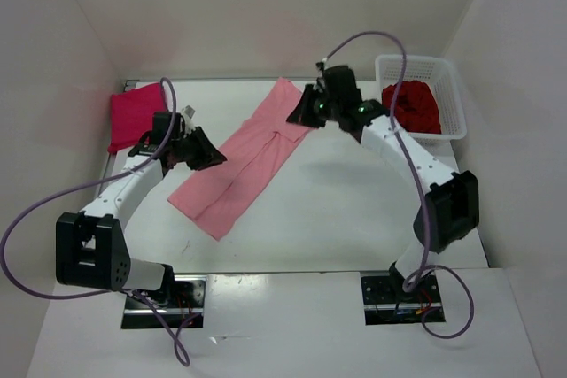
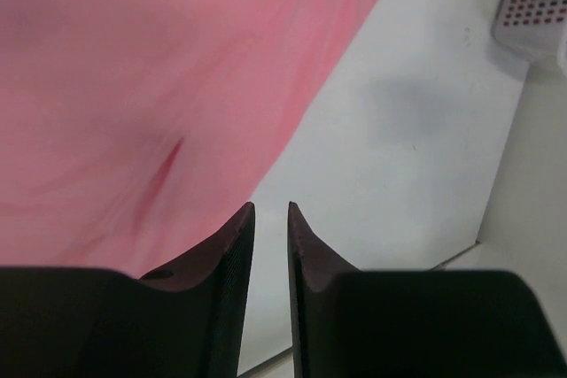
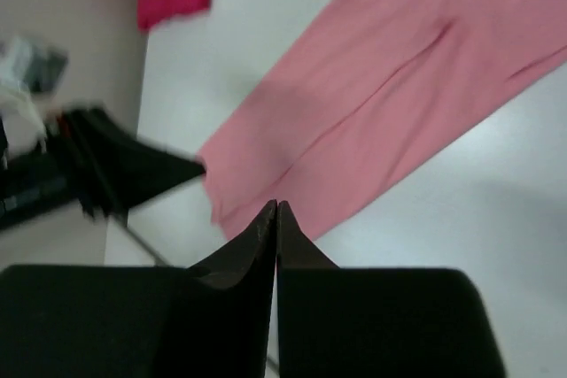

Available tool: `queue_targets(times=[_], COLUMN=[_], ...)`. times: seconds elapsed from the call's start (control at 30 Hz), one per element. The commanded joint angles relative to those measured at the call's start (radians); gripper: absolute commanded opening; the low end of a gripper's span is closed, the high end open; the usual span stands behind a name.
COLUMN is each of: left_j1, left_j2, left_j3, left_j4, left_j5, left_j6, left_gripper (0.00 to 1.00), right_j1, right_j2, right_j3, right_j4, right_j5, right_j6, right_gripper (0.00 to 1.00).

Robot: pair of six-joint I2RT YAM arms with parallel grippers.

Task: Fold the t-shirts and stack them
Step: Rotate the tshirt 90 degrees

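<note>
- Pink shirt (image 1: 244,161) is lying dead centre as a long strip, running 1 to 7 o'clock.
- Left gripper (image 2: 267,212) is sitting slightly apart and empty at its 9 o'clock edge. Right gripper (image 3: 276,208) is pressed together and empty near the 1 o'clock end.
- I'm risking pulling the fold open by pinching one layer, or bunching cloth with closed tips.
- I'm counting three shirts: pink, magenta shirt (image 1: 137,117) at 10 o'clock, dark red shirt (image 1: 412,105) in the basket (image 1: 454,95) at 2 o'clock. One basket.

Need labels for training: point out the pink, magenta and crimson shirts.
pink shirt (image 1: 248,158), top view, middle of the long folded strip.
magenta shirt (image 1: 134,114), top view, centre of the folded square.
crimson shirt (image 1: 412,105), top view, middle of the crumpled heap.
</note>
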Motion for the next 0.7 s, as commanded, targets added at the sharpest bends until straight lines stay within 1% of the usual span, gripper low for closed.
queue_targets(times=[0.0, 0.03, 0.07, 0.13, 0.17, 0.23, 0.3, 0.4, 0.43, 0.5, 0.53, 0.57, 0.6, 0.63, 0.67], left_j1=[0.051, 0.051, 0.065, 0.080, 0.094, 0.103, 0.103, 0.103, 0.103, 0.103, 0.103, 0.103, 0.103, 0.103, 0.103], left_j2=[-0.042, -0.042, -0.054, -0.054, -0.054, -0.031, -0.022, -0.066, -0.079, -0.079, -0.079, -0.079, -0.079, -0.089, -0.090], left_j3=[-0.033, -0.047, -0.047, -0.058, -0.067, -0.067, -0.055, -0.091, -0.100, -0.110, -0.110, -0.120, -0.120, -0.120, -0.120], left_j4=[-0.028, -0.028, -0.028, -0.037, -0.037, -0.068, -0.077, -0.065, -0.065, -0.065, -0.075, -0.076, -0.076, -0.076, -0.076], left_j5=[-0.048, -0.058, -0.058, -0.058, -0.058, -0.044, -0.035, -0.035, -0.035, -0.035, -0.035, -0.026, -0.026, -0.015, -0.015], left_j6=[0.042, 0.042, 0.053, 0.078, 0.090, 0.136, 0.145, 0.136, 0.136, 0.136, 0.136, 0.147, 0.147, 0.147, 0.147], left_gripper=[0.29, 0.29, 0.29, 0.29, 0.32, 0.33, 0.34, 0.35, 0.36, 0.36, 0.36, 0.36, 0.36, 0.36, 0.36], right_j1=[0.150, 0.176, 0.228, 0.269, 0.292, 0.301, 0.336, 0.355, 0.355, 0.355, 0.355, 0.355, 0.355, 0.355, 0.355], right_j2=[0.044, 0.044, 0.044, 0.044, 0.057, 0.105, 0.135, 0.199, 0.237, 0.271, 0.285, 0.311, 0.325, 0.342, 0.372], right_j3=[-0.239, -0.263, -0.298, -0.336, -0.371, -0.387, -0.398, -0.398, -0.398, -0.398, -0.389, -0.378, -0.378, -0.357, -0.356], right_j4=[0.138, 0.157, 0.176, 0.261, 0.289, 0.347, 0.392, 0.424, 0.435, 0.449, 0.461, 0.461, 0.449, 0.440, 0.440], right_j5=[-0.116, -0.125, -0.125, -0.104, -0.116, -0.145, -0.145, -0.119, -0.105, -0.087, -0.087, -0.047, -0.036, -0.036, -0.036], right_j6=[0.088, 0.111, 0.152, 0.194, 0.238, 0.274, 0.318, 0.373, 0.386, 0.413, 0.427, 0.427, 0.442, 0.455, 0.455], right_gripper=[0.02, 0.04, 0.16, 0.38, 0.51, 0.60, 0.66, 0.67, 0.67, 0.67, 0.65, 0.63, 0.59, 0.51, 0.48])
